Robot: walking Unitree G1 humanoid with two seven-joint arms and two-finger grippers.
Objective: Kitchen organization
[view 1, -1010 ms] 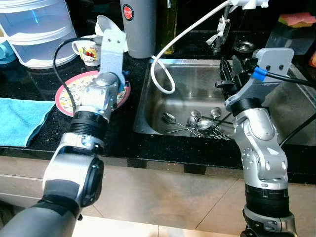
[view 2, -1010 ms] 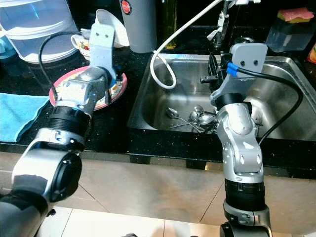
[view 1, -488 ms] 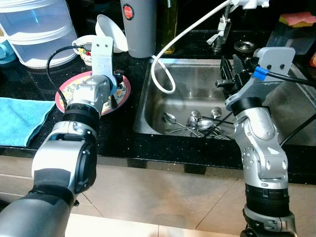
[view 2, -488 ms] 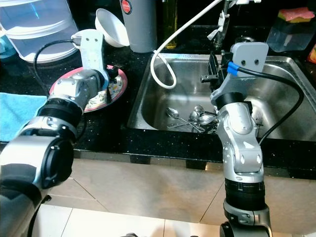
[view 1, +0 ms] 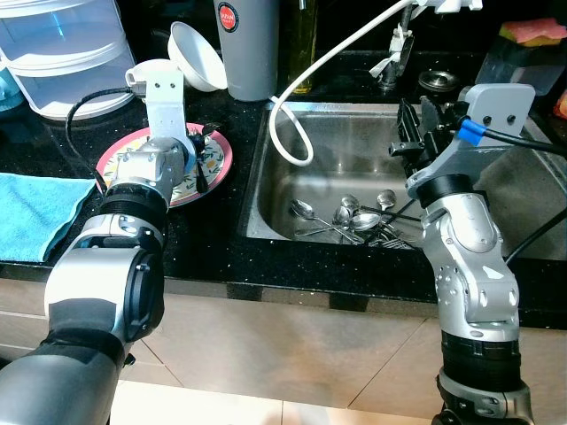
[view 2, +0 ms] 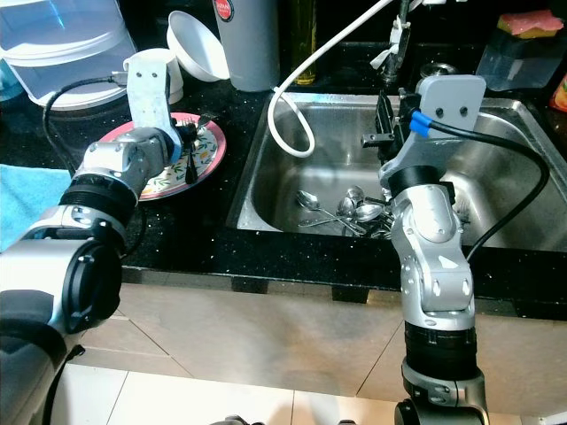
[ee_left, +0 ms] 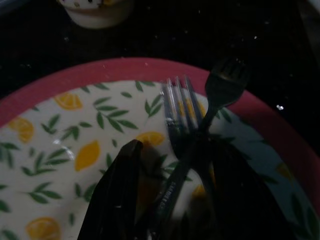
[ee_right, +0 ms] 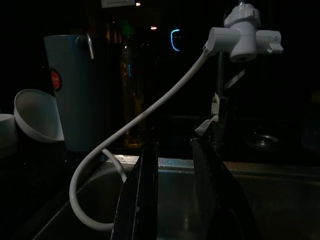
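Left pincer lowered onto lemon-patterned plate on black desk, open around black fork lying beside metal fork, right pincer held above sink, fingers apart, spoons heaped in sink.

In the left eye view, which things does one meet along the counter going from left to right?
Blue towel → lemon-patterned plate, with the left gripper over it → white hose → spoons in the sink → right gripper.
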